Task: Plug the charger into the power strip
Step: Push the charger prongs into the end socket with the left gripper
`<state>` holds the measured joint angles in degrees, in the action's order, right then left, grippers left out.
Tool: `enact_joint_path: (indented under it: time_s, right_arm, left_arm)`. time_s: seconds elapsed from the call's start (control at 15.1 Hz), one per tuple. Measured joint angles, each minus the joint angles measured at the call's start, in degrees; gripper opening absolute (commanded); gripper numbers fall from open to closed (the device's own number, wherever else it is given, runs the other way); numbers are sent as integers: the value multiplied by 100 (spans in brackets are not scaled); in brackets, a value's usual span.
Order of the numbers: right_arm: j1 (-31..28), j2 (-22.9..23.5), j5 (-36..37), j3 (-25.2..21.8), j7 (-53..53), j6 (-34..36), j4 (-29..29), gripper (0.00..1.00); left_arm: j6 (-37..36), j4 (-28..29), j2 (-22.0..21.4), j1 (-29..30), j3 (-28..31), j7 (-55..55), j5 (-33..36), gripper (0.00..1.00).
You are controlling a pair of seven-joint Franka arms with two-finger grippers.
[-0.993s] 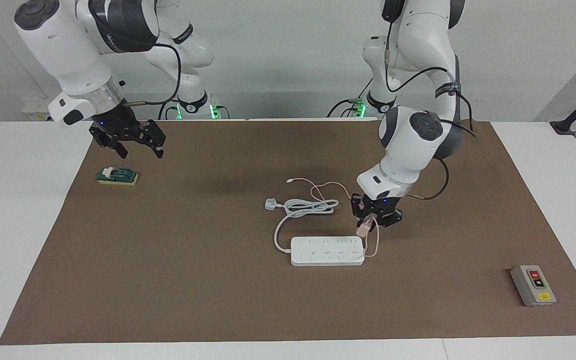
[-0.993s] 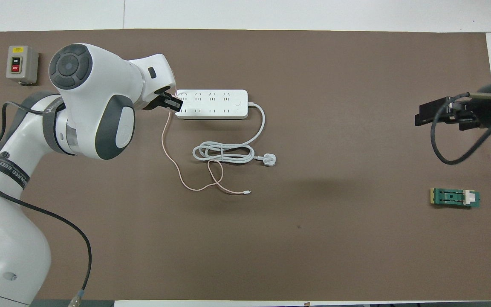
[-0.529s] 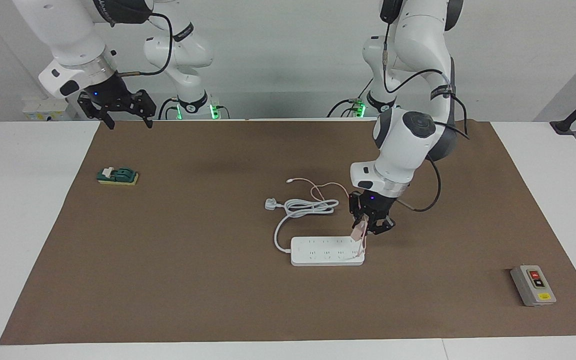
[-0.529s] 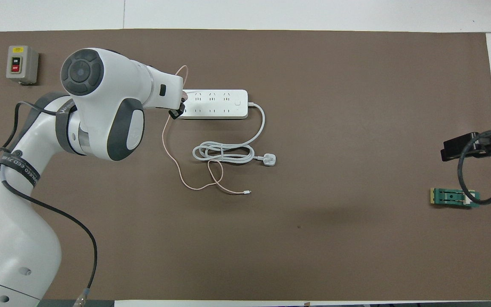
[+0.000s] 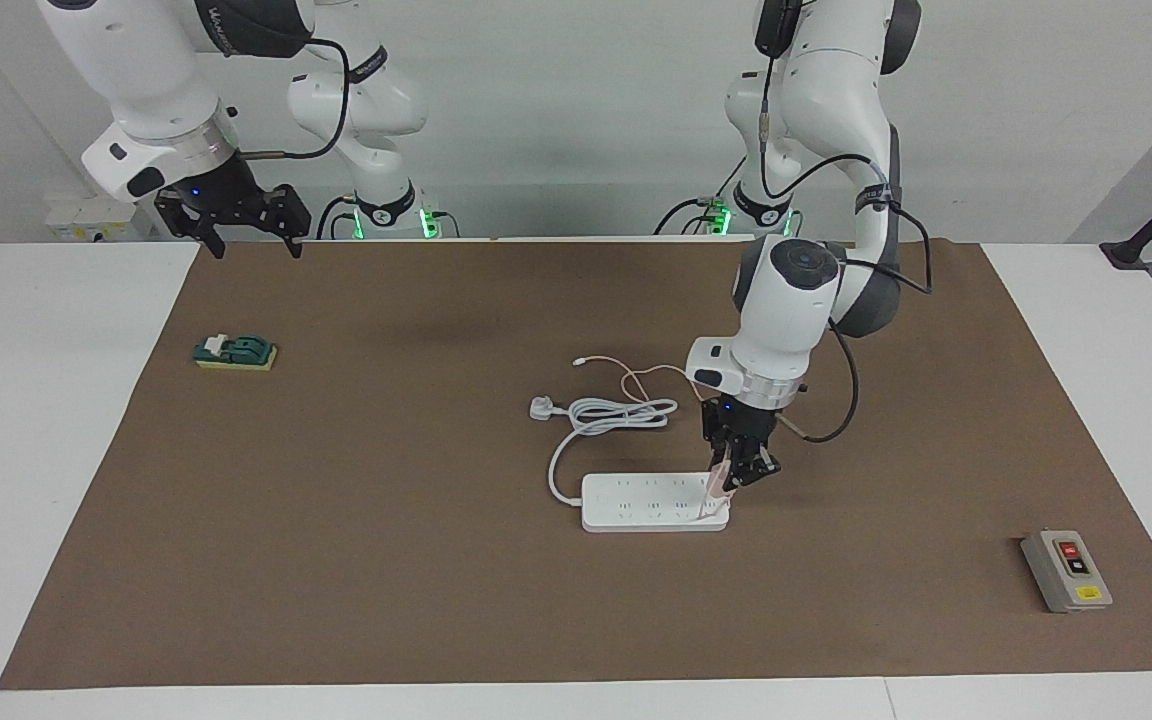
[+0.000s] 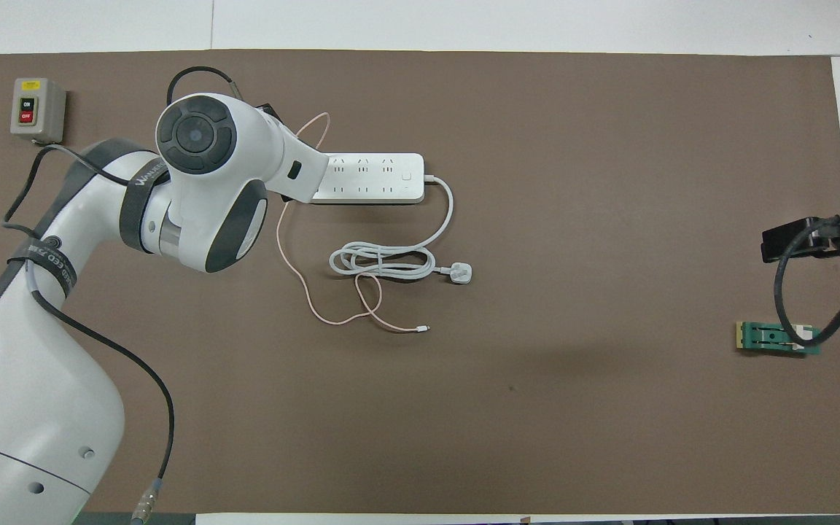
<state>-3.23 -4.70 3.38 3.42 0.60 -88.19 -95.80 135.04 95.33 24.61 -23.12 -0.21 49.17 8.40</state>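
My left gripper (image 5: 728, 478) points straight down, shut on the pale pink charger (image 5: 715, 484). It holds the charger upright on the end of the white power strip (image 5: 651, 503) toward the left arm's end; whether the prongs are in a socket does not show. The charger's thin pink cable (image 5: 636, 378) trails toward the robots and loops on the mat. In the overhead view the left arm's wrist hides gripper and charger; the power strip (image 6: 372, 177) and pink cable (image 6: 296, 273) show. My right gripper (image 5: 254, 240) hangs open in the air over the mat's side edge, at the right arm's end.
The strip's thick white cord lies coiled nearer the robots, ending in a white three-pin plug (image 5: 541, 407). A grey box with red and black buttons (image 5: 1066, 570) sits at the left arm's end. A small green part (image 5: 236, 352) lies at the right arm's end.
My left gripper has stayed at the strip's end, turned, and lowered the charger a little. The right arm has lifted and pulled back toward the robots.
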Motion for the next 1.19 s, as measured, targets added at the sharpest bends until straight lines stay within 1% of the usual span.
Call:
enact_joint_path:
  time_s: [0.33,0.46,0.66,1.19]
  right_arm:
    - [2,-33,-7,2,0,273,2,100]
    - [-1,-85,-129,2,-15,373,2,100]
    - [-5,-122,-254,2,-39,389,2,100]
    - [1,-124,-260,2,-39,381,2,100]
  left_arm:
    - [-10,130,50,-237,-12,39,63,0]
    - [-11,192,52,-283,-10,40,63,0]
    - [14,302,41,-314,-11,41,73,0]
    - [-1,320,27,-326,17,247,83,0]
